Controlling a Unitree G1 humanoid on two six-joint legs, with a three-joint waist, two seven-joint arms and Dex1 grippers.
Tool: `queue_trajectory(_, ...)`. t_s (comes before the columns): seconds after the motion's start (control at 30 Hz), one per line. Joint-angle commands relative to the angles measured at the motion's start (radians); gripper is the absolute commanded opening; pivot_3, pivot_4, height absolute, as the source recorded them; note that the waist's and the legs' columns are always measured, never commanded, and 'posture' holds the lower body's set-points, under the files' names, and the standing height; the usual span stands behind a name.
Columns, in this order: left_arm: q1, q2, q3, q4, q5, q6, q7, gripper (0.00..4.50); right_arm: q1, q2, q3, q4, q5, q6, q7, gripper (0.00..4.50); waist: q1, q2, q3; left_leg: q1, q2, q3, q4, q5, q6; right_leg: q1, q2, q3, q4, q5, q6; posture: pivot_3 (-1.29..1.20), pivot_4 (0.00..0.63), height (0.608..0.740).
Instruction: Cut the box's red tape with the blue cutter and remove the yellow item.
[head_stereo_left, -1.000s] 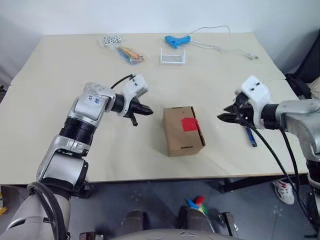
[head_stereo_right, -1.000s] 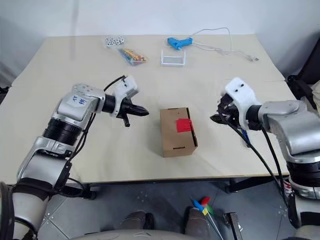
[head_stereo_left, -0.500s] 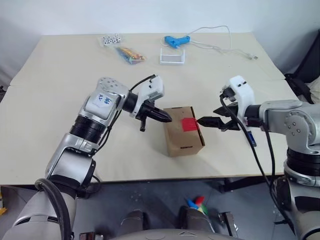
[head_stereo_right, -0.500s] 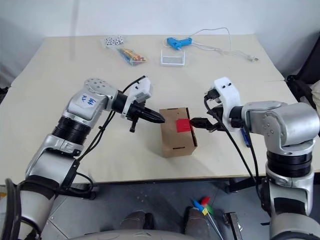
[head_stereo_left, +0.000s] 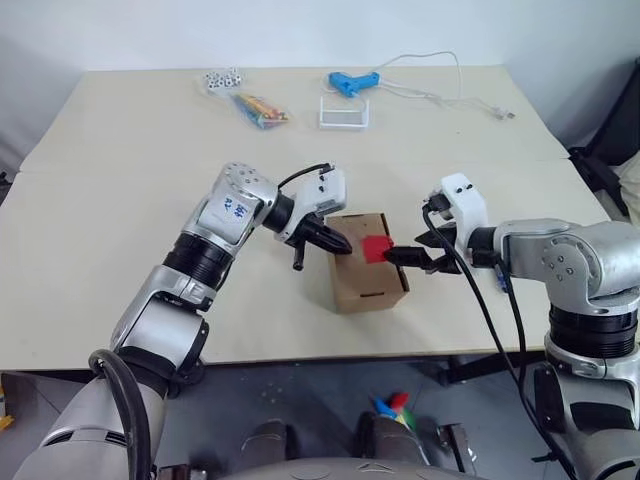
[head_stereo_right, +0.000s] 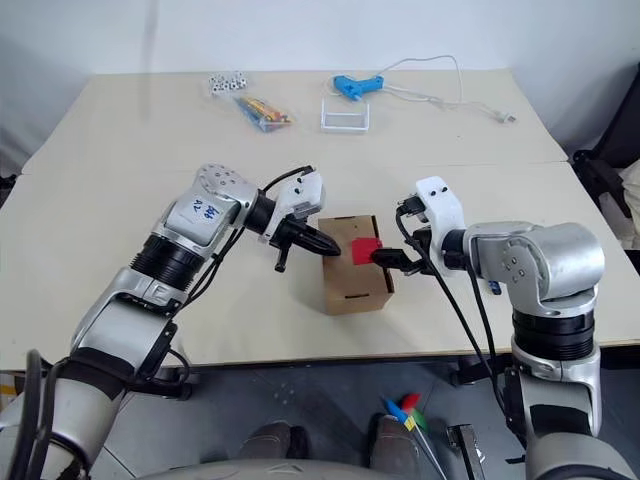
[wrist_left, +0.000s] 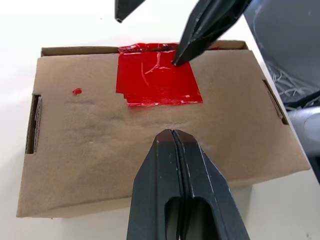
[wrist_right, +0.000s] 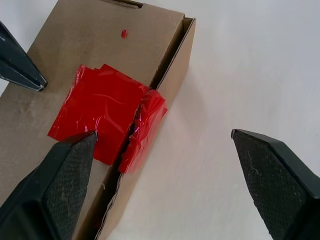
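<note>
Both grippers crowd the box: left gripper pinched shut, right gripper spread wide over the tape (looks already split, I think). Light, crushable cardboard, so brace its sides.

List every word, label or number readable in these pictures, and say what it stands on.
White sticker on the left arm: dark marks, too small and blurred to read.
The box and its red tape: no print on the faces shown.
Nothing else shows legible text.

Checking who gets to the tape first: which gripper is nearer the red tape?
Right. The right gripper has one finger on the red tape; the left gripper rests shut on the box beside it.
</note>
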Motion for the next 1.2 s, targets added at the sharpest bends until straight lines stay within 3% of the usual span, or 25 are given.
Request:
queue_trajectory(0.03,0.015,0.011,-0.018,-0.008,0.028,-0.018,-0.016,0.0,0.022,-0.022,0.014,0.01,-0.011,-0.017,-0.019,4.46,0.0,0.0,0.0,0.0,0.0,0.0,0.0,0.0,0.0,0.0,0.0,0.0,0.0,0.0,0.0,0.0,0.15,0.74)
queue_trajectory(0.63,0.083,0.043,-0.047,-0.071,0.053,-0.024,-0.038,0.0,0.147,-0.12,0.021,0.034,-0.001,-0.057,-0.017,4.46,0.028,-0.005,-0.004,0.011,0.0,-0.001,0.001,0.0,0.001,0.011,0.0,0.002,0.0,0.0,0.0,0.0,0.15,0.74)
queue_trajectory(1.2,-0.007,-0.052,-0.023,0.127,0.089,-0.043,0.119,0.0,0.127,-0.137,0.05,0.043,0.022,-0.076,-0.006,4.46,0.029,-0.006,-0.006,0.014,0.0,-0.003,0.001,-0.001,0.001,0.017,0.0,0.001,-0.003,0.0,0.0,0.0,0.15,0.74)
